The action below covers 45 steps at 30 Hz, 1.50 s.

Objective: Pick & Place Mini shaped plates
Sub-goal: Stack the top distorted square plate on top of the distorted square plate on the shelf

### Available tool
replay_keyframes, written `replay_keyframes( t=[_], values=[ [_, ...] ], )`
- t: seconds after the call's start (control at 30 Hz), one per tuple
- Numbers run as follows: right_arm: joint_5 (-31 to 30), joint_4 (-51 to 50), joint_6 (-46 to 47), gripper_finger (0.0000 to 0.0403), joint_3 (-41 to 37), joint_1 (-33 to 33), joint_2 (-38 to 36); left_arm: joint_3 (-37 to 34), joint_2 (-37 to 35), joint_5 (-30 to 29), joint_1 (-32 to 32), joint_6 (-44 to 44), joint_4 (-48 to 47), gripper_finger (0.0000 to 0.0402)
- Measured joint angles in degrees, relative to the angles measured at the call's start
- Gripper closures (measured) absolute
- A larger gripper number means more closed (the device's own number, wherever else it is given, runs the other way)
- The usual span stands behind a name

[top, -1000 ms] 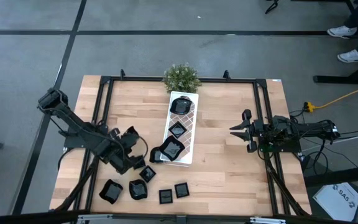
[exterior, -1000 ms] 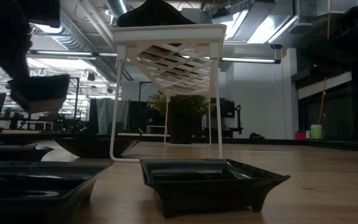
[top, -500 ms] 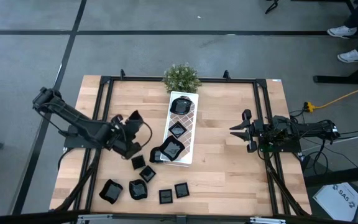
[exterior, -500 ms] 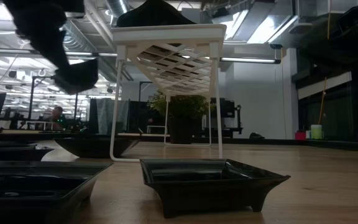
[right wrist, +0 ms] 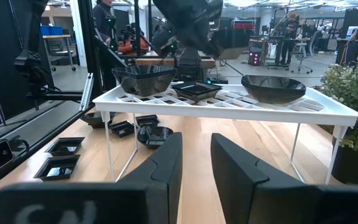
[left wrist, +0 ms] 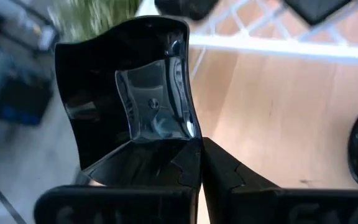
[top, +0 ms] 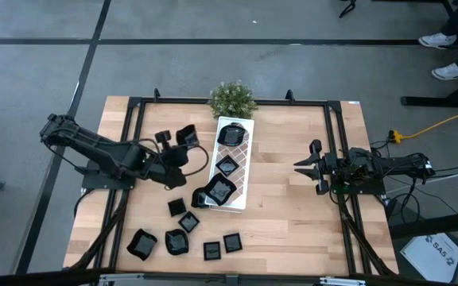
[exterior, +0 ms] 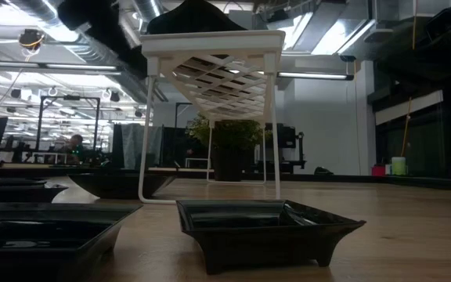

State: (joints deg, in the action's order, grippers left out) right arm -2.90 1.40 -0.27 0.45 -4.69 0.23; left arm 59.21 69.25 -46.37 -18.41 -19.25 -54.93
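Note:
My left gripper (top: 180, 147) is shut on a small square black dish (top: 187, 134), held in the air just left of the white lattice tray (top: 245, 151). The left wrist view shows this glossy dish (left wrist: 129, 106) pinched by one edge between the fingers (left wrist: 222, 171). The tray holds a round dish (top: 230, 133), a small one (top: 227, 165) and a larger one (top: 219, 191). Several more black dishes lie on the table near the front left, such as one (top: 176, 206) and another (top: 142, 243). My right gripper (top: 312, 167) is open and empty, right of the tray.
A small green potted plant (top: 231, 99) stands at the tray's far end. The tray stands raised on thin white legs (exterior: 143, 125). A black frame (top: 328, 127) borders the table. People and desks show in the room behind.
My left gripper has carried the dish up and away from the loose dishes at the front left, toward the far left side of the tray. The right arm has not moved.

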Motion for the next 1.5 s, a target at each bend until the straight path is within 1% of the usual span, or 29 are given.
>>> replay_keyframes(
  t=[0.3, 0.47, 0.53, 0.73, 1.07, 1.2, 1.5],
  values=[
    [0.0, 0.0, 0.0, 0.0318, 0.0, 0.0, 0.0, 0.8, 0.0, -0.4, 0.6, 24.4, 14.3, 0.0399],
    [0.0, 0.0, 0.0, 0.0318, 0.0, 0.0, 0.0, 0.8, 0.0, 1.2, 0.5, 32.1, 20.7, 0.0399],
    [0.0, 0.0, 0.0, 0.0318, 0.0, 0.0, 0.0, 0.8, 0.0, 3.0, 0.5, 34.1, 22.5, 0.0399],
    [0.0, 0.0, 0.0, 0.0318, 0.0, 0.0, 0.0, 0.8, 0.0, 7.1, 0.4, 37.6, 25.7, 0.0399],
    [0.0, 0.0, 0.0, 0.0318, 0.0, 0.0, 0.0, 0.8, 0.0, 9.6, -2.7, 41.0, 27.8, 0.04],
    [0.0, 0.0, 0.0, 0.0318, 0.0, 0.0, 0.0, 0.8, 0.1, 13.6, -3.8, 41.1, 29.6, 0.0399],
    [0.0, 0.0, 0.0, 0.0318, 0.0, 0.0, 0.0, 0.8, 0.1, 21.0, -6.7, 39.8, 29.9, 0.04]
  ],
)
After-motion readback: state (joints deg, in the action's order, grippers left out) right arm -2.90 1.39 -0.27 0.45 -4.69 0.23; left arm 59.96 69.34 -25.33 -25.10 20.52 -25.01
